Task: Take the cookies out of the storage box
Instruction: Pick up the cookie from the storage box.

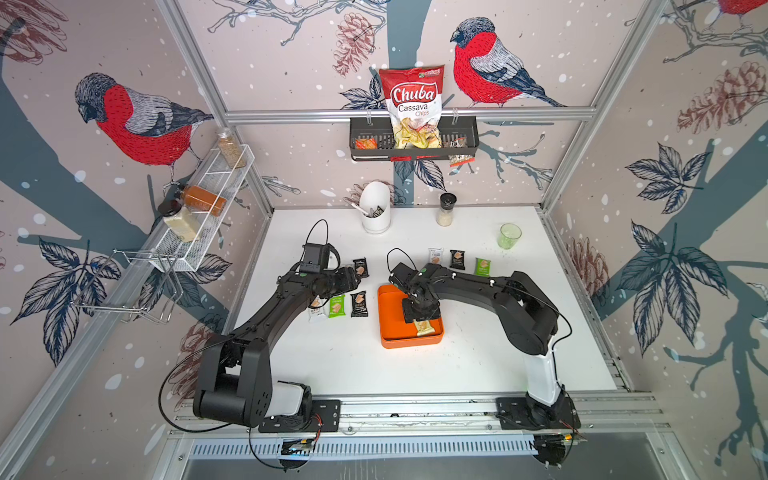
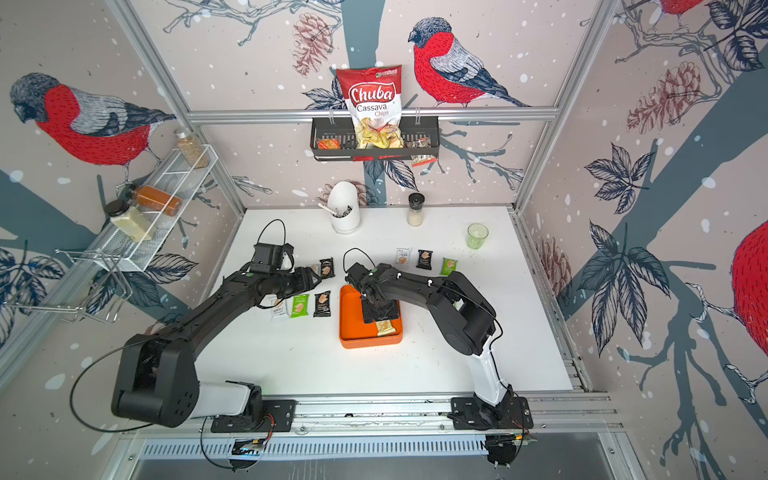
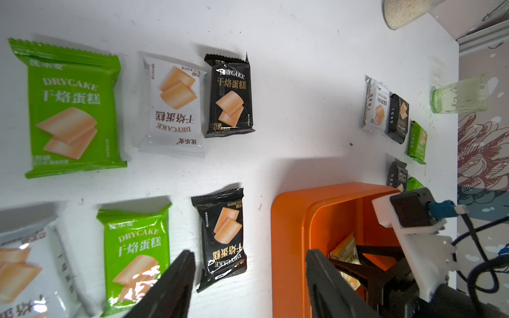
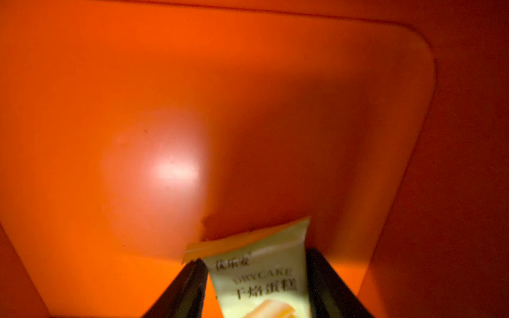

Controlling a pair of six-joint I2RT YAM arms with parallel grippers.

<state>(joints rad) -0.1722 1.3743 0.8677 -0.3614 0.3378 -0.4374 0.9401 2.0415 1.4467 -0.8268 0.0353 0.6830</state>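
White tabletop [image 1: 415, 374] fills the floor of the bird-papered booth. Taking the back wall as twelve o'clock, we find the orange storage box [image 1: 388, 340] near its centre. Toward five o'clock inside the box sits one cream packet [image 1: 426, 329], and the right gripper [image 1: 420, 319] reaches down into the box over it. From the right wrist view we see its two black fingers [image 4: 187, 286] set against opposite edges of the cream packet [image 4: 261, 283], so it is grasping that packet, one end of which tilts up off the orange floor. The other cookies lie on the table outside the box. A white, a green and a black one [image 1: 359, 304] form a row at nine o'clock from it. More lie at eleven o'clock, partly under the left arm, and a white, black and green [image 1: 483, 266] row lies at one o'clock. The left gripper [image 3: 250, 254] hovers above the nine o'clock row, released, with its jaws spread wide.
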